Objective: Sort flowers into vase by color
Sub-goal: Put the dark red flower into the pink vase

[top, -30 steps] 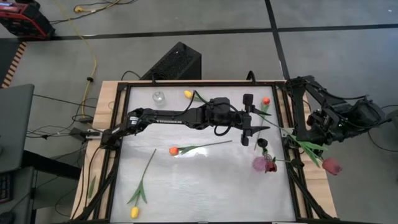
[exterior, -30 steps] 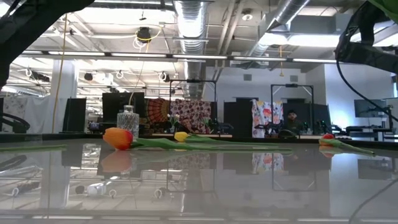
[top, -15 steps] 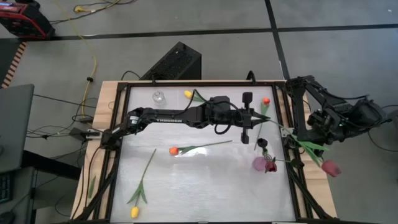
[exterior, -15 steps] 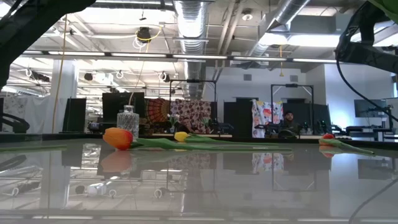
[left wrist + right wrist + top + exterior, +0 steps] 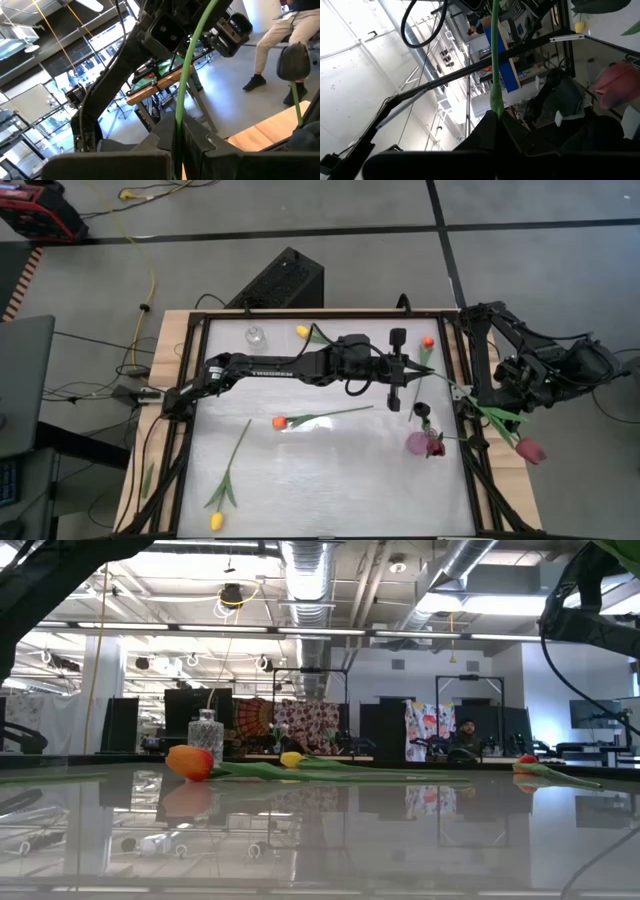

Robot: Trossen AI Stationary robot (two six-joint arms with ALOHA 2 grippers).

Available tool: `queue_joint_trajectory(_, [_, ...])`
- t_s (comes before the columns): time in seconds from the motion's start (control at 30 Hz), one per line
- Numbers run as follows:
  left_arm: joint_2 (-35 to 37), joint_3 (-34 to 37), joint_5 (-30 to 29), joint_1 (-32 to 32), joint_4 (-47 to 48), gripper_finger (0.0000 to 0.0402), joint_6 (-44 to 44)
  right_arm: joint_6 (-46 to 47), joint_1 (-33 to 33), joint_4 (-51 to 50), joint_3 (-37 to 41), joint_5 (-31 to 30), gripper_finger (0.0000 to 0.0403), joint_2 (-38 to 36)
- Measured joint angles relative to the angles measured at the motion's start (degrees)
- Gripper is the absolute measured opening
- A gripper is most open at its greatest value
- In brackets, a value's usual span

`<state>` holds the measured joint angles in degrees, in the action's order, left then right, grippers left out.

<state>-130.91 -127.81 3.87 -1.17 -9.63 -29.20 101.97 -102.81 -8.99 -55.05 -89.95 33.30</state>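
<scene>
Your left gripper [image 5: 412, 376] has just closed its fingers on the long green stem of the pink artificial tulip [image 5: 531, 448], near the table's right edge. Right gripper [image 5: 478, 398] also pinches this stem; release it next, I judge.

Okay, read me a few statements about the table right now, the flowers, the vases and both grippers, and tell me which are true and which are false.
1. The left gripper is shut on a green stem. True.
2. The right gripper is open and empty. False: it is shut on the stem of the pink tulip, whose head hangs past the table's right edge.
3. An orange tulip lies flat near the middle of the table. True.
4. The clear glass vase already holds yellow flowers. False: it stands empty near the far left corner.
5. A yellow tulip lies near the front left corner. True.
</scene>
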Motion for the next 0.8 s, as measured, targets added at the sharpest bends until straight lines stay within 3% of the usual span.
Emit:
queue_joint_trajectory(0.4, [0.0,0.0,0.4,0.0,0.2,0.0,0.6,0.9,-0.7,1.6,0.0,0.0,0.0053,0.0])
queue_joint_trajectory(0.8, [0.0,0.0,0.3,0.0,-0.4,0.0,2.1,-1.3,-0.7,1.3,0.0,0.0,0.0181,0.0])
